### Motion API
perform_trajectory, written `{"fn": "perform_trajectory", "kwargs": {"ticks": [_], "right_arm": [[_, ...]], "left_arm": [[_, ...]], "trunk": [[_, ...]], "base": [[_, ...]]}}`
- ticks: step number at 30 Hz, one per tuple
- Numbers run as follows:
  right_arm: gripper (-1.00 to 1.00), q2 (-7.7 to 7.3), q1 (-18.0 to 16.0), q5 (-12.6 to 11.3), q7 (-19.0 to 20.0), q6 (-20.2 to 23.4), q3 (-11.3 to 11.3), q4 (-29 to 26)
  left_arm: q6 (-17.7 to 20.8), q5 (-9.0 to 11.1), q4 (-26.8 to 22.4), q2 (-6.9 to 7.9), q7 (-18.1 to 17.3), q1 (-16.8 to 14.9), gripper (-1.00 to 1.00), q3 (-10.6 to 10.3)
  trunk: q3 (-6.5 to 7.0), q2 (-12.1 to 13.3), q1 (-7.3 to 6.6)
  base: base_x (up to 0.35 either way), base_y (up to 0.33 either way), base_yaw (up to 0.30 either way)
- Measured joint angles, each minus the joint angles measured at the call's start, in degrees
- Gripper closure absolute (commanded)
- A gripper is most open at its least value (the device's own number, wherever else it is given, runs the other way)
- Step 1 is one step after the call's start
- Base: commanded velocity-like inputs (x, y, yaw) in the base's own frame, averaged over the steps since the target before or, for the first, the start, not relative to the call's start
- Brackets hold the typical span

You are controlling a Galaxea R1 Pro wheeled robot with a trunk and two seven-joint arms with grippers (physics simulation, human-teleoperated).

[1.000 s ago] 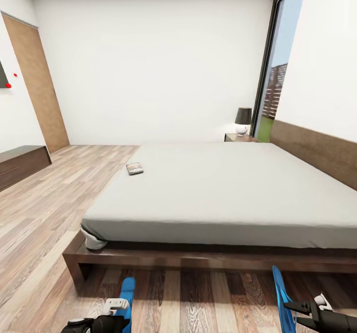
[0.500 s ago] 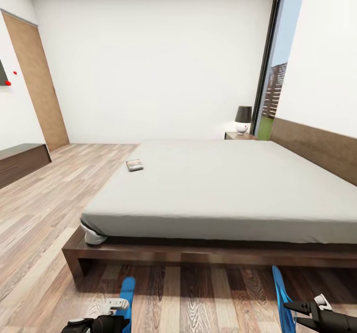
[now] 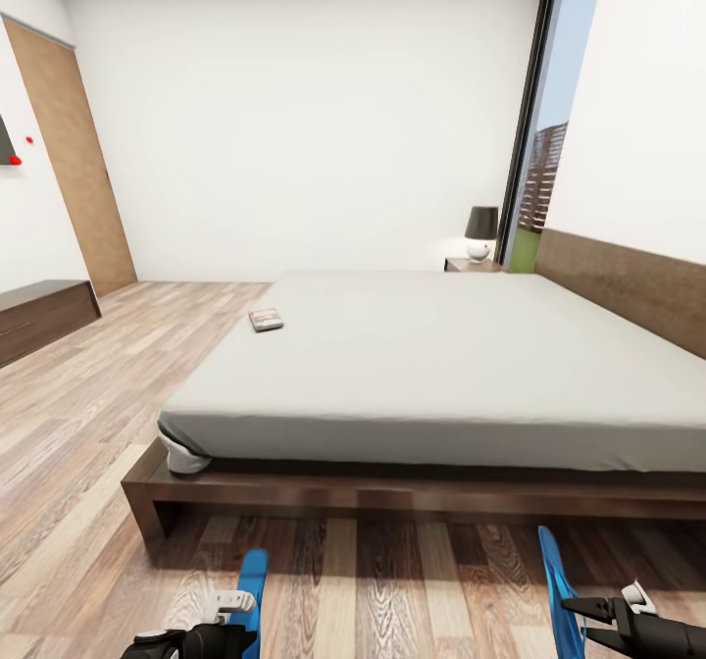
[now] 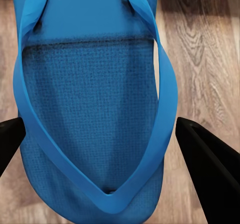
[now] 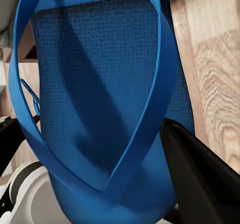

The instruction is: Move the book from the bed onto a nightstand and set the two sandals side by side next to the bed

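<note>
Each hand grasps a blue sandal, left hand (image 3: 227, 612) and right hand (image 3: 598, 608), facing the bed (image 3: 441, 365); next, I judge, set both side by side on the floor (image 3: 392, 581) beside it.

The book (image 3: 266, 320) on the bed (image 3: 441, 365) is too small for its cover to be read. The head view's bottom edge cuts off both sandals, the left sandal (image 3: 252, 585) and the right sandal (image 3: 557, 590). The nightstand (image 3: 474, 265) sits half hidden behind the mattress.
</note>
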Motion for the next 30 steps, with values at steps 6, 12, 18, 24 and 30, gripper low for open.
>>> {"fn": "perform_trajectory", "kwargs": {"ticks": [6,12,18,24,30], "right_arm": [[1.0,0.0,0.0,-0.01,0.0,0.01,-0.02,0.0],[1.0,0.0,0.0,-0.01,0.0,-0.02,-0.02,0.0],[1.0,0.0,0.0,-0.01,0.0,-0.04,-0.02,0.0],[1.0,0.0,-0.01,-0.01,0.0,-0.05,-0.02,-0.01],[1.0,0.0,-0.01,0.07,0.0,-0.06,-0.02,-0.02]], "left_arm": [[0.0,-0.01,0.0,0.0,0.0,0.0,1.0,-0.01],[0.0,-0.01,0.0,0.0,0.0,0.0,1.0,-0.01],[0.0,-0.02,0.0,0.0,0.0,0.0,1.0,-0.01],[0.0,0.0,0.0,0.08,0.0,0.0,1.0,0.09],[0.0,0.01,-0.03,0.39,0.0,-0.01,1.0,0.25]], "trunk": [[-1.16,-1.64,0.94],[-2.49,-1.72,1.09],[-3.82,-1.8,1.25],[-5.15,-1.88,1.4],[-6.48,-1.97,1.56]], "base": [[0.0,0.0,0.0],[0.0,0.0,0.0],[0.0,0.0,0.0],[0.0,0.0,0.0],[0.0,0.0,0.0]]}}
